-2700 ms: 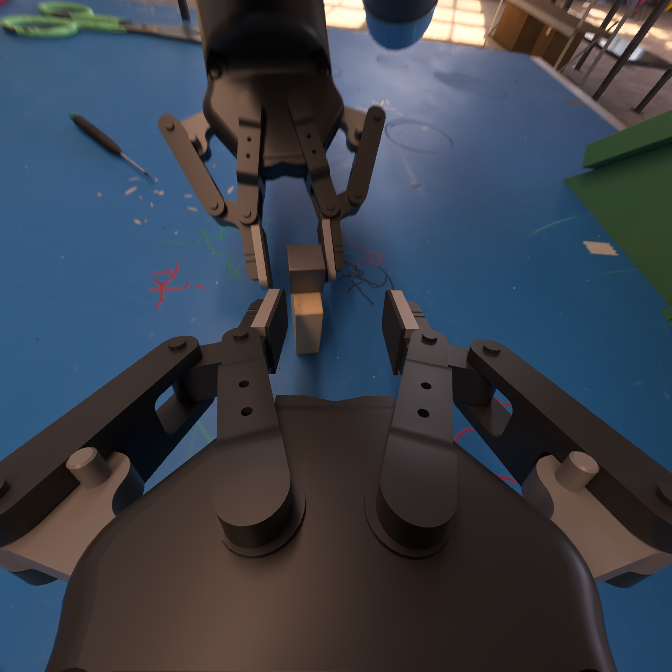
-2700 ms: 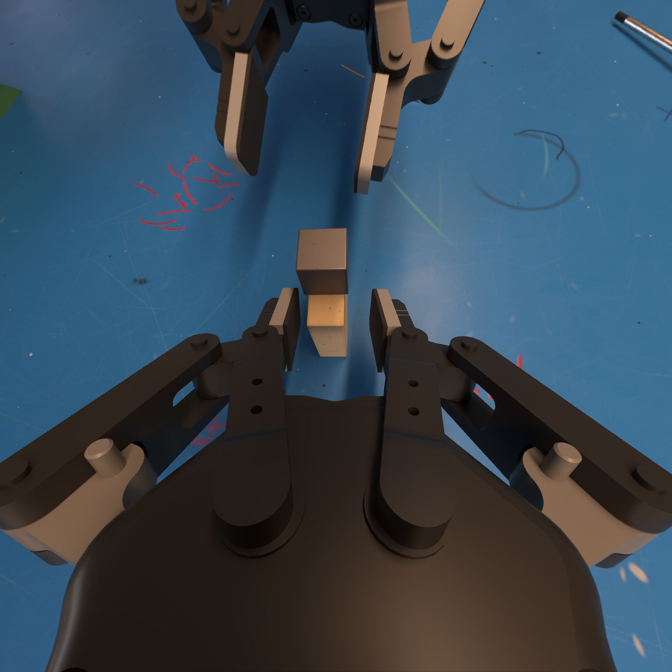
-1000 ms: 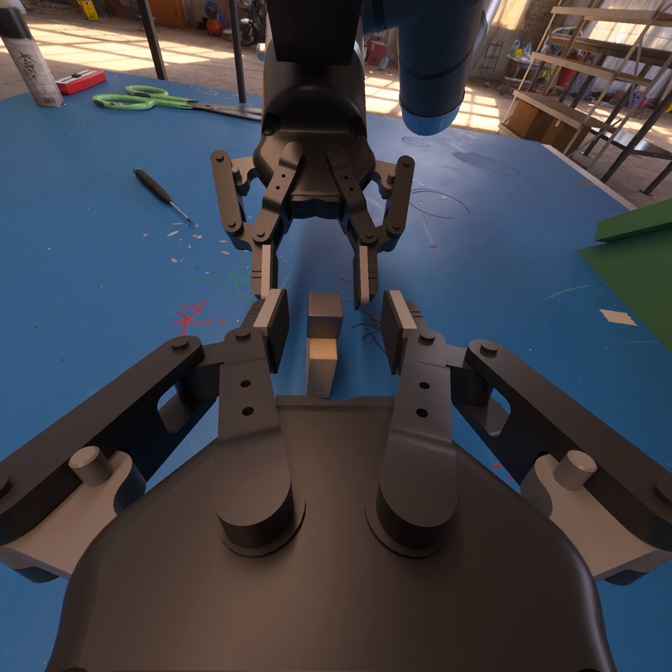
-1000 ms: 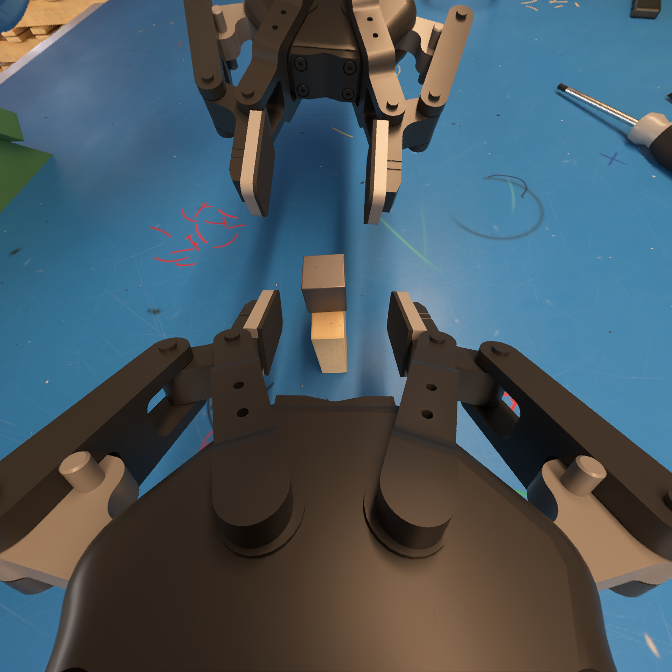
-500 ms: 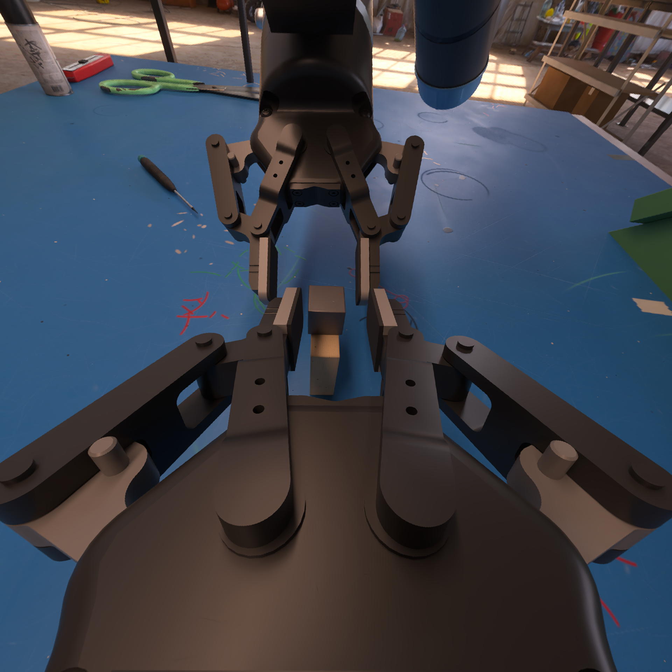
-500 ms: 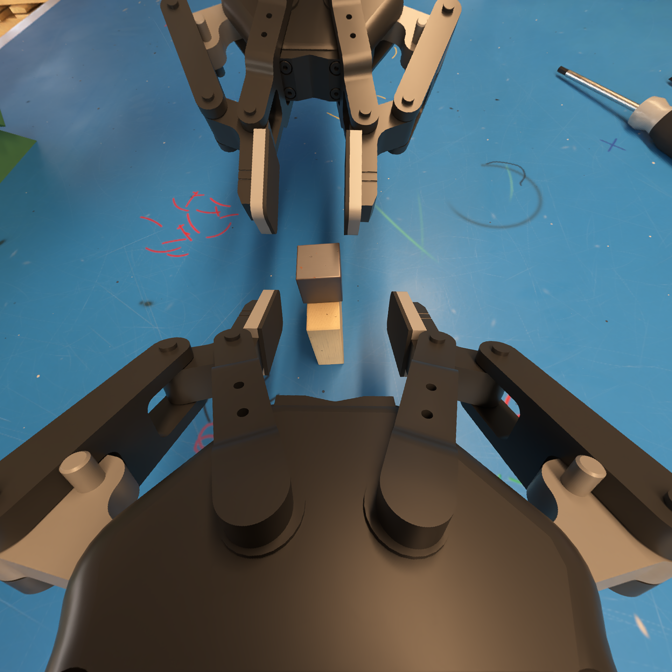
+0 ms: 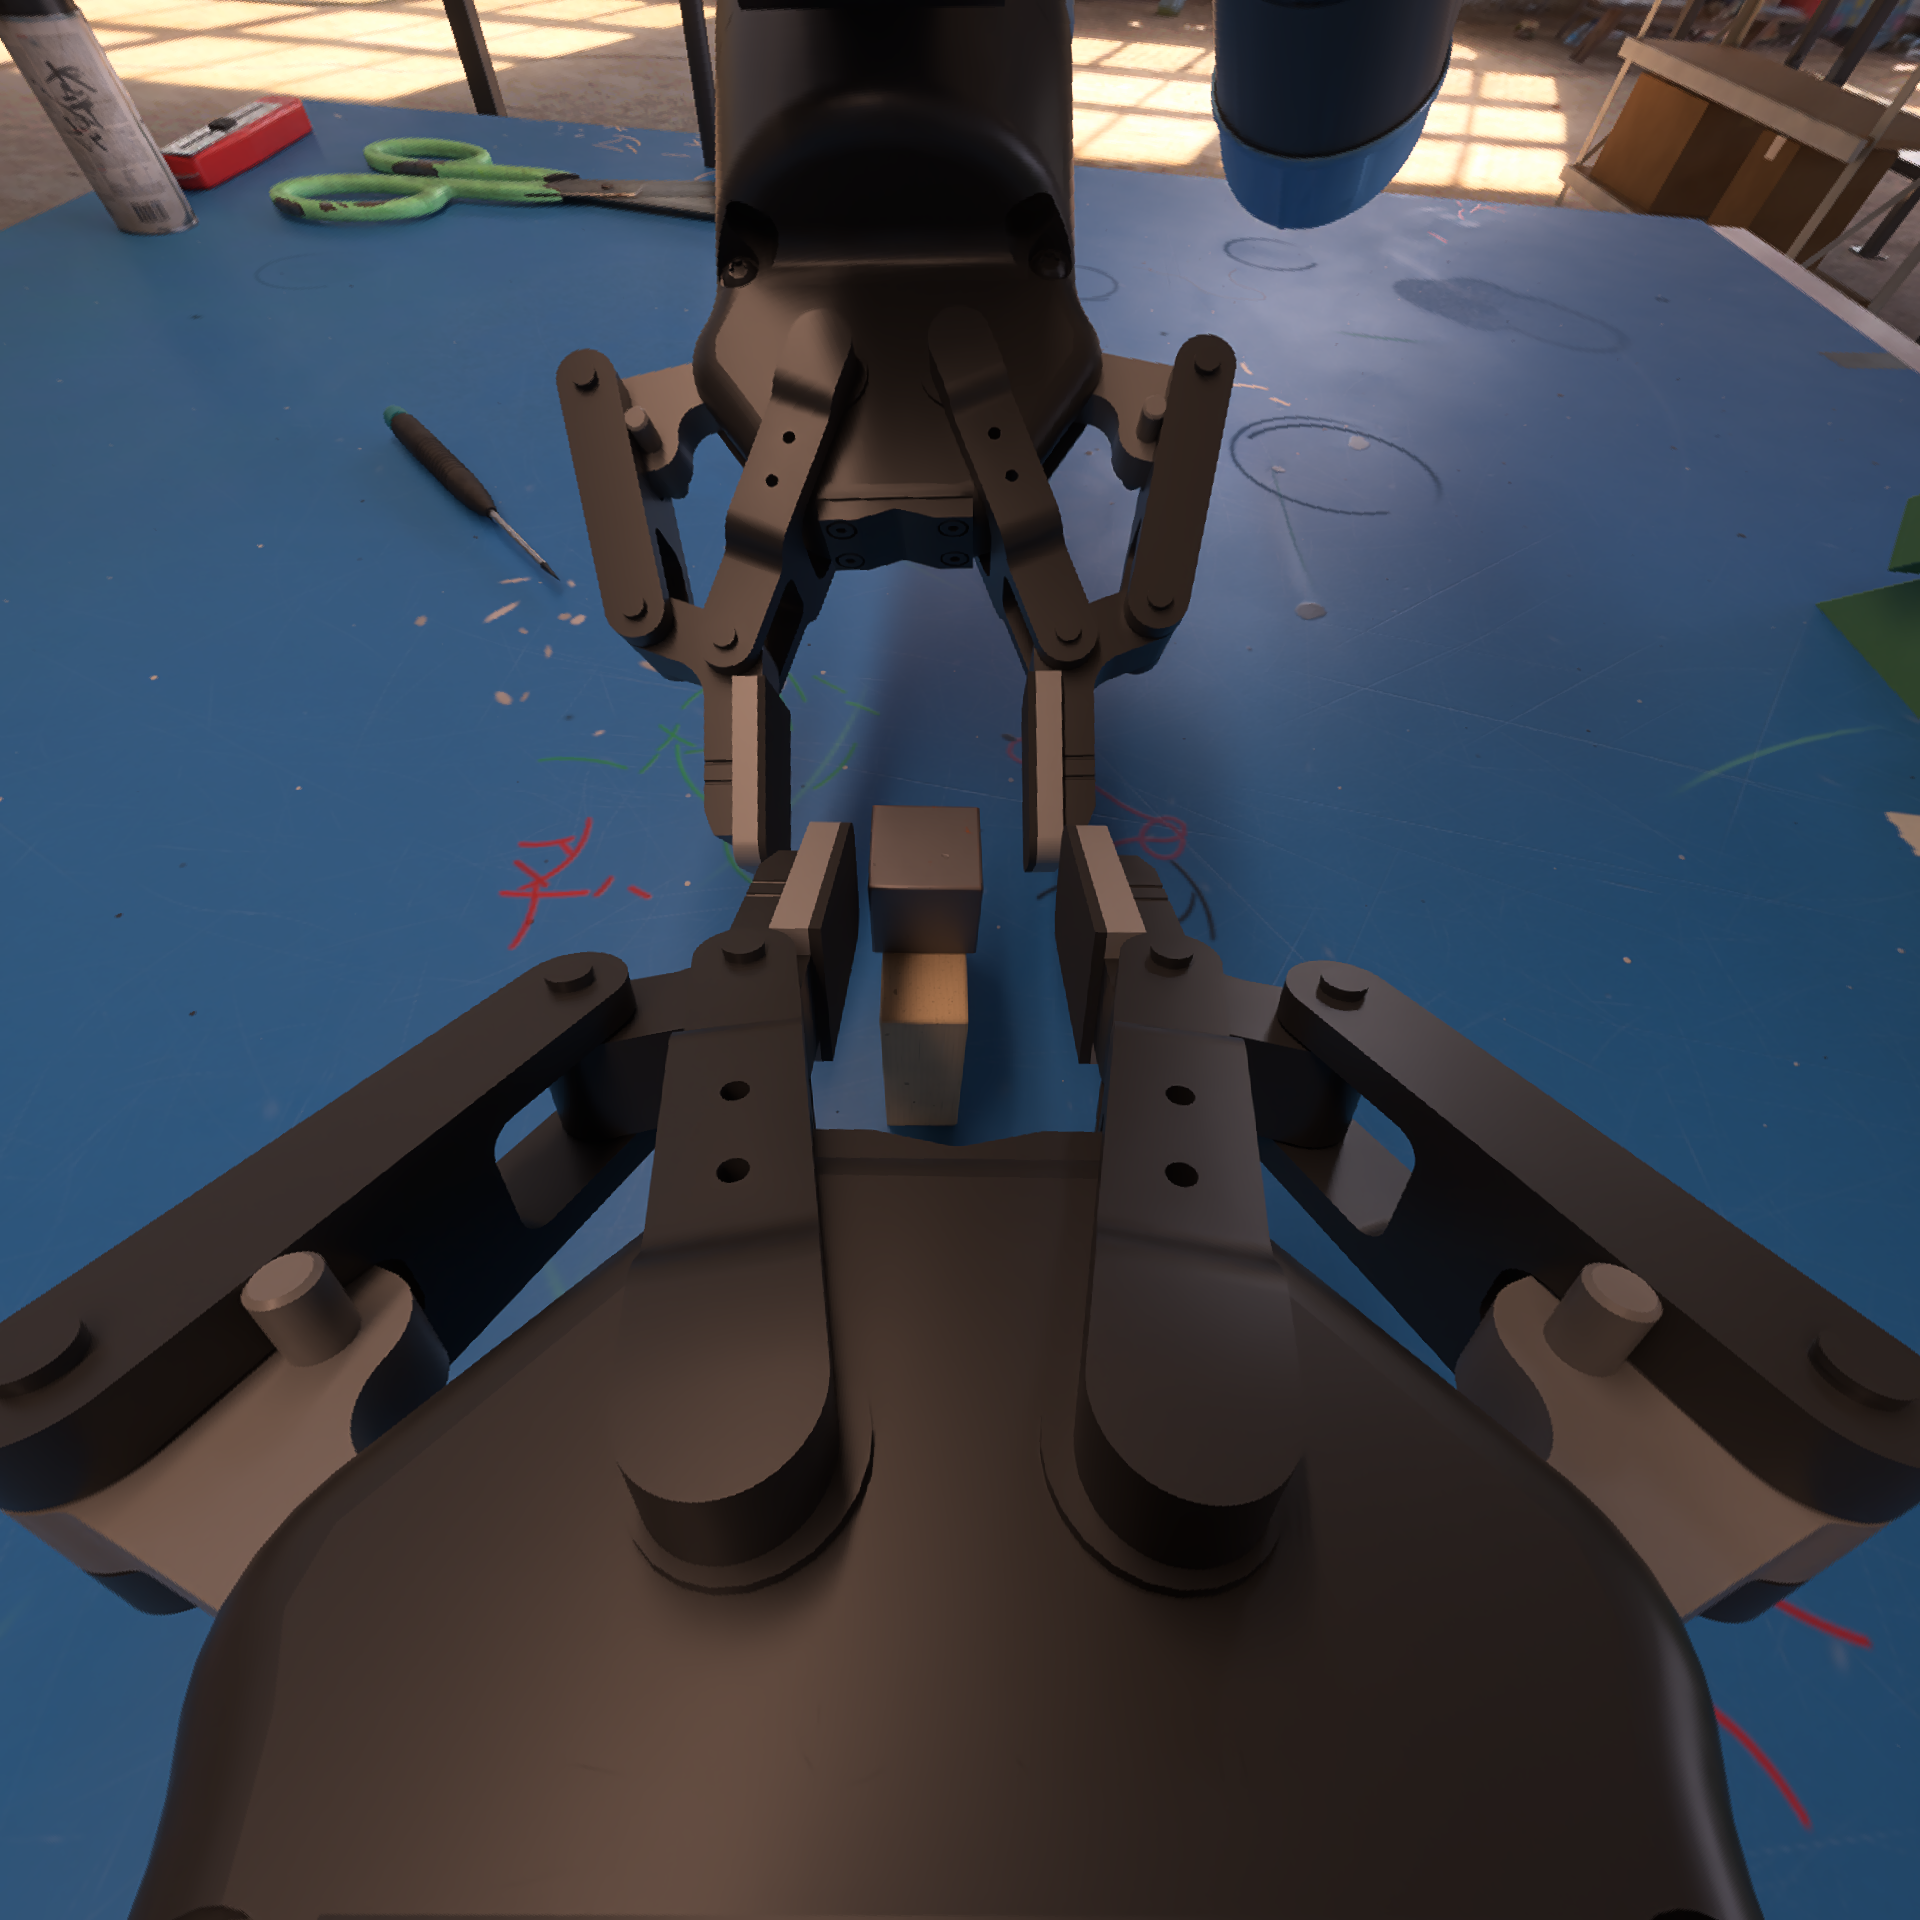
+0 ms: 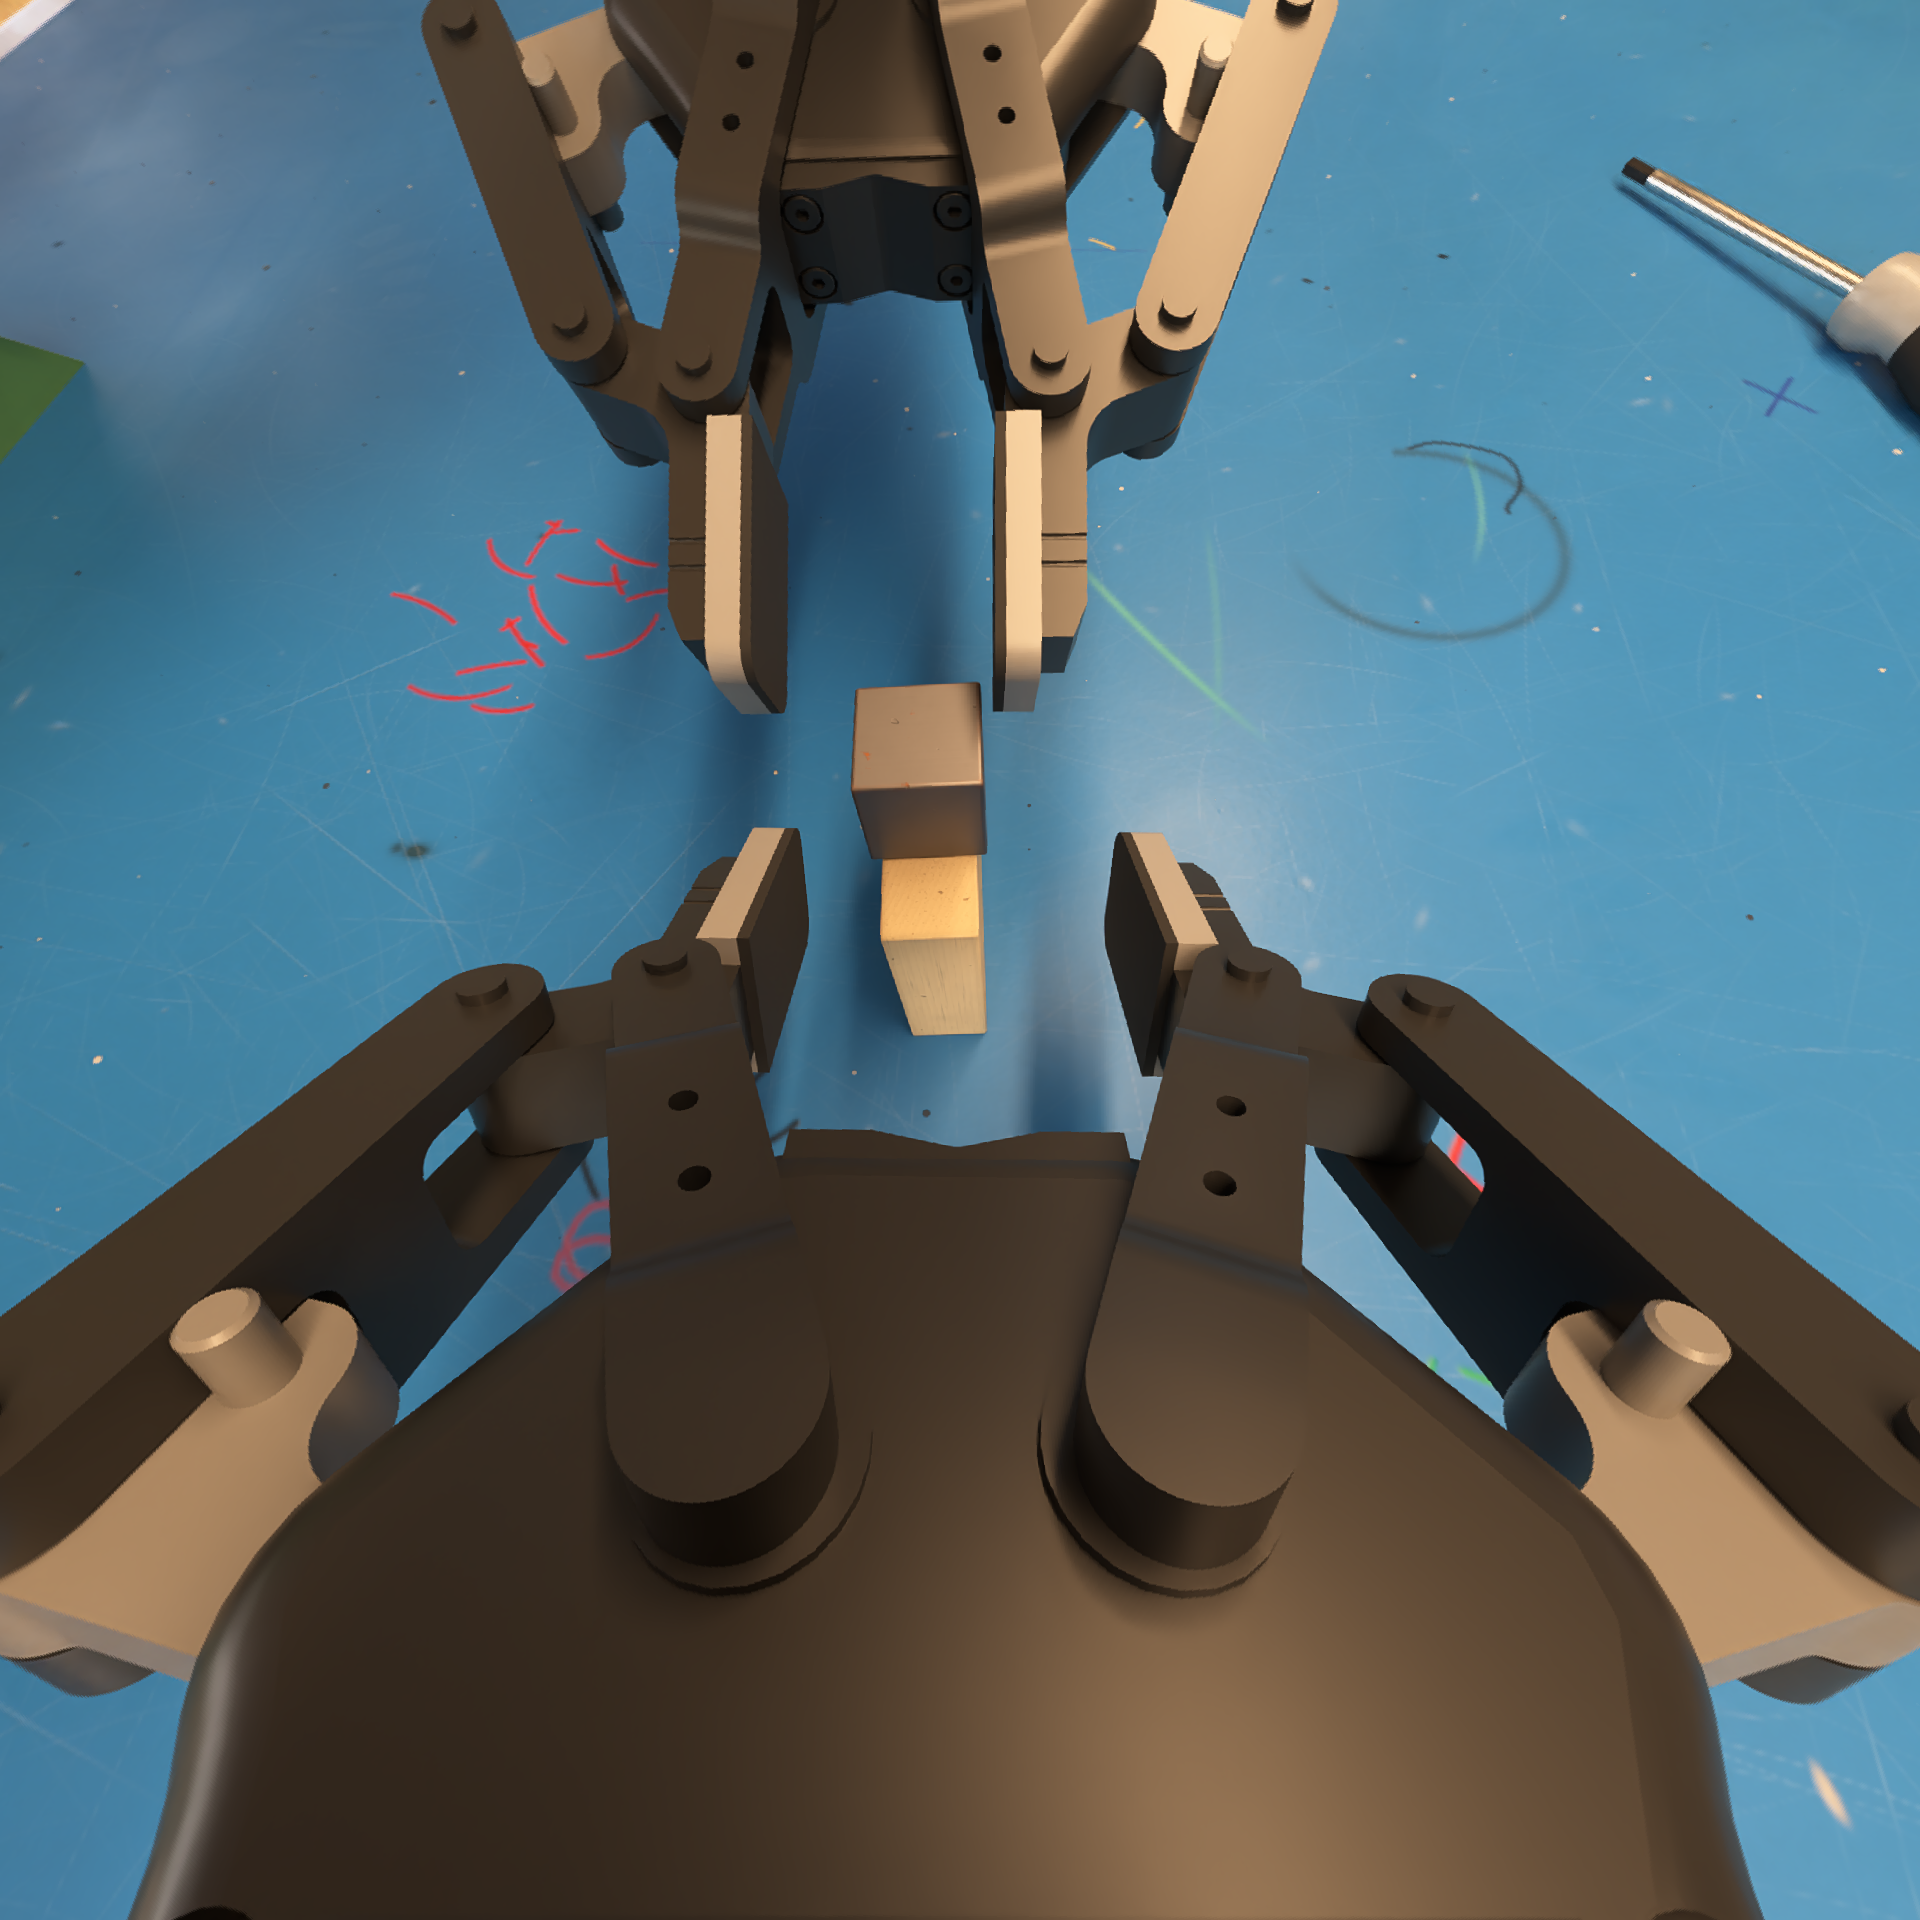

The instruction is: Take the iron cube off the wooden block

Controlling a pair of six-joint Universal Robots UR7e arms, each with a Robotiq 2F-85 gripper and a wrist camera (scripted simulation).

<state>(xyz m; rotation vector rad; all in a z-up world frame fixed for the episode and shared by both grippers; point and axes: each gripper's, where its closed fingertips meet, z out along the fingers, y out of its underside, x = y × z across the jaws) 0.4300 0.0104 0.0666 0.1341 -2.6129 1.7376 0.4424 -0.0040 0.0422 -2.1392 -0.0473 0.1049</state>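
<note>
A dark iron cube [image 7: 925, 862] sits on top of a pale wooden block [image 7: 923, 1049] on the blue table [image 7: 1455, 831]. My left gripper [image 7: 956, 847] is open, its fingers narrowed on either side of the cube; the left pad is nearly touching and a gap shows at the right pad. In the right wrist view the cube [image 8: 918, 764] and block [image 8: 933, 951] show again. My right gripper [image 8: 956, 914] is open wide on both sides of the block, touching nothing. The two grippers face each other, fingertips close together.
Green scissors [image 7: 416, 182], a spray can [image 7: 99, 125] and a red item [image 7: 239, 140] lie at the far left. A small screwdriver [image 7: 468, 488] lies left of the right arm. A green board [image 7: 1881, 644] lies at the right edge. A larger screwdriver [image 8: 1766, 249] lies nearby.
My right gripper opened from a narrow gap around the block and pulled back slightly. My left gripper moved in and narrowed its fingers around the cube. The cube still rests on the block.
</note>
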